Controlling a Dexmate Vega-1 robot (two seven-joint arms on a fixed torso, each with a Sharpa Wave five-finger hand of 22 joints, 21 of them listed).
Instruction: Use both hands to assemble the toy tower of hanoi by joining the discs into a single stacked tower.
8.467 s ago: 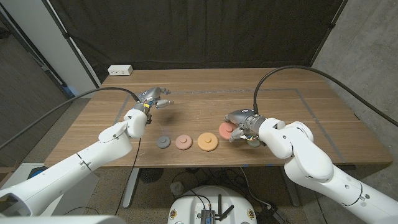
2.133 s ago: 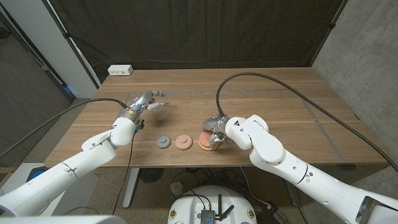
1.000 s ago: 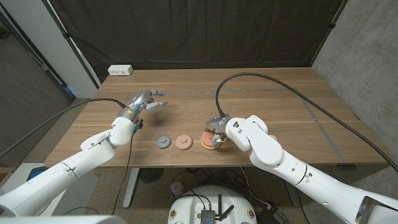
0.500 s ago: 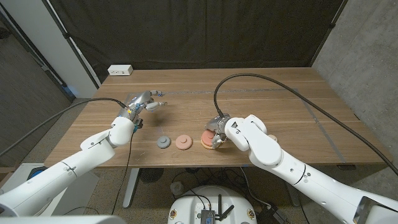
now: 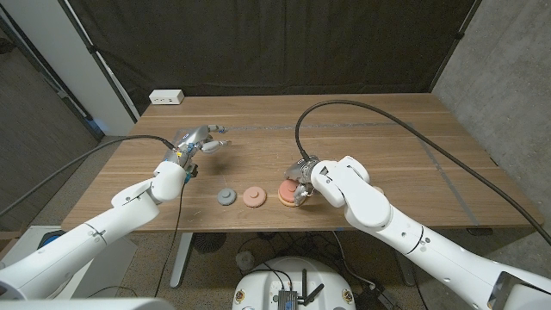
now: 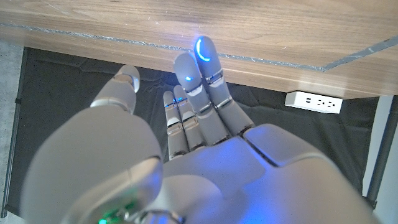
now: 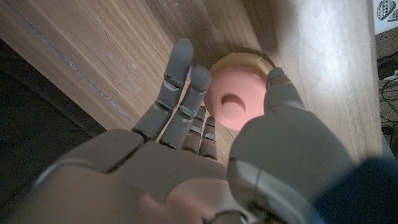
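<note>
Right hand (image 5: 301,183) sits over the stack at the table's (image 5: 379,129) near edge: a coral disc (image 7: 232,103) lies on top of the orange disc (image 7: 244,60), seated or nearly so. In the right wrist view the fingers (image 7: 180,87) are extended and lie close together beside the coral disc, with the thumb on the disc's other side; whether any of them touches the disc I cannot tell. The disc appears bracketed, not clearly pinched.

Left hand (image 5: 200,141) hovers well apart from the discs, toward the far left of the table, holding nothing; its fingers (image 6: 202,81) are extended, loosely apart (blue lights on the tips).

Remaining pieces: pink disc (image 5: 253,196) just beside the stack, grey disc (image 5: 226,197) beside that, both loose on the table in a row near the front edge.

Risks, as judged:
- If the coral disc is not fully centred, lifting the hand could drag it off the orange base.
- The stack stands close to the front edge; a sideways nudge could push it over.
- Withdrawing leftward could sweep the pink disc.
</note>
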